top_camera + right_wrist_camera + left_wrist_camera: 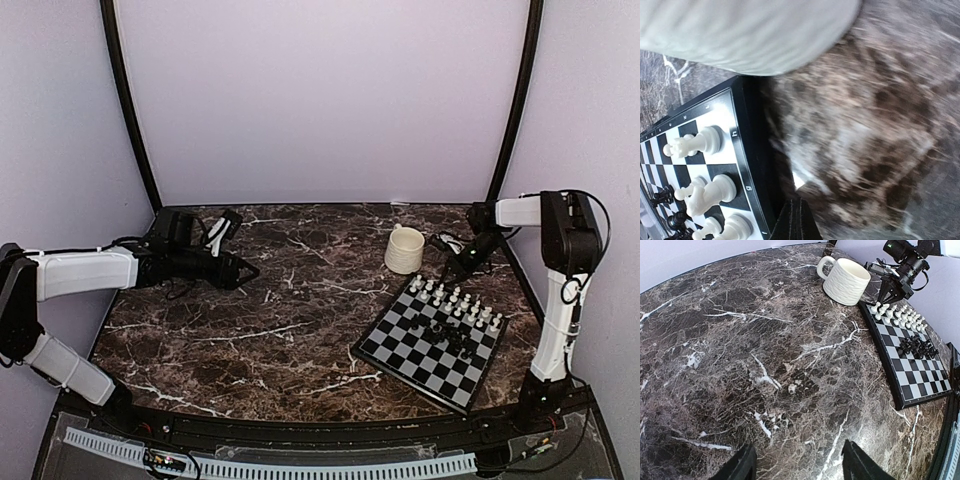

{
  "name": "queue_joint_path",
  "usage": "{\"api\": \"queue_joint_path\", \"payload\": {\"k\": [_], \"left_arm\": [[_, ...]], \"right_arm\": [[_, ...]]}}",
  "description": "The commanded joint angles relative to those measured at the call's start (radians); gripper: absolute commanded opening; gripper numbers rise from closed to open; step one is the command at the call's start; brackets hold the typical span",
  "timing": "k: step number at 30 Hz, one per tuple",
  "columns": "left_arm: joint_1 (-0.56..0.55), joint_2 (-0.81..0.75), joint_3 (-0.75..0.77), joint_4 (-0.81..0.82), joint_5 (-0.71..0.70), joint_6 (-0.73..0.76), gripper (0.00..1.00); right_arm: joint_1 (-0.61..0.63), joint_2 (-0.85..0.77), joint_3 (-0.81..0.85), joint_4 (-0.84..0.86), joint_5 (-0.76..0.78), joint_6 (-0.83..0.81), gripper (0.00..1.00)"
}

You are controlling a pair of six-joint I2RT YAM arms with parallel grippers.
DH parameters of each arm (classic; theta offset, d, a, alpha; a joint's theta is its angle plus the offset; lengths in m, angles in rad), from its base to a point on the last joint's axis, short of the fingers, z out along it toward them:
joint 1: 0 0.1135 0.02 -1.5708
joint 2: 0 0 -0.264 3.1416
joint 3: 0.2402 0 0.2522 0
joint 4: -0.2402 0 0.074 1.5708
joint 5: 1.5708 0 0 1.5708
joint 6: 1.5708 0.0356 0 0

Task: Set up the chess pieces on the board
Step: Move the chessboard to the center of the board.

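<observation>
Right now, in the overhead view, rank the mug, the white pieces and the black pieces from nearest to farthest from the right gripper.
1. white pieces, on the board's far rows, just below the right gripper.
2. mug, off the board, to its left.
3. black pieces, mid-board.

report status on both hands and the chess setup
Left hand open, empty, over the tabletop. Right hand shut, empty, at far corner of board. White pieces in rows, black pieces bunched mid-board. Mug crowds that corner.
</observation>
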Motion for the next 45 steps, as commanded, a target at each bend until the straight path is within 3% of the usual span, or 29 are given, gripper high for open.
{"api": "queue_joint_path", "payload": {"k": [1, 10, 17, 32, 37, 45], "left_arm": [[-0.010, -0.015, 0.022, -0.012, 0.016, 0.006, 0.61], [-0.027, -0.013, 0.018, -0.015, 0.010, 0.010, 0.61], [-0.052, 0.005, 0.024, -0.016, 0.022, 0.007, 0.61], [-0.144, 0.048, 0.046, -0.046, 0.022, 0.006, 0.59], [-0.178, 0.068, 0.070, -0.061, 0.012, 0.003, 0.59], [-0.255, 0.102, 0.096, -0.057, -0.020, -0.030, 0.59]], "right_arm": [[0.042, 0.032, -0.027, -0.057, 0.017, 0.010, 0.00], [0.022, -0.067, 0.021, -0.065, 0.015, 0.036, 0.00], [-0.086, -0.228, -0.003, -0.097, 0.020, 0.042, 0.11], [-0.262, -0.751, -0.554, -0.123, 0.318, -0.118, 0.05], [-0.290, -0.797, -0.686, -0.068, 0.375, -0.142, 0.01], [-0.303, -0.785, -0.767, 0.050, 0.396, -0.173, 0.00]]}}
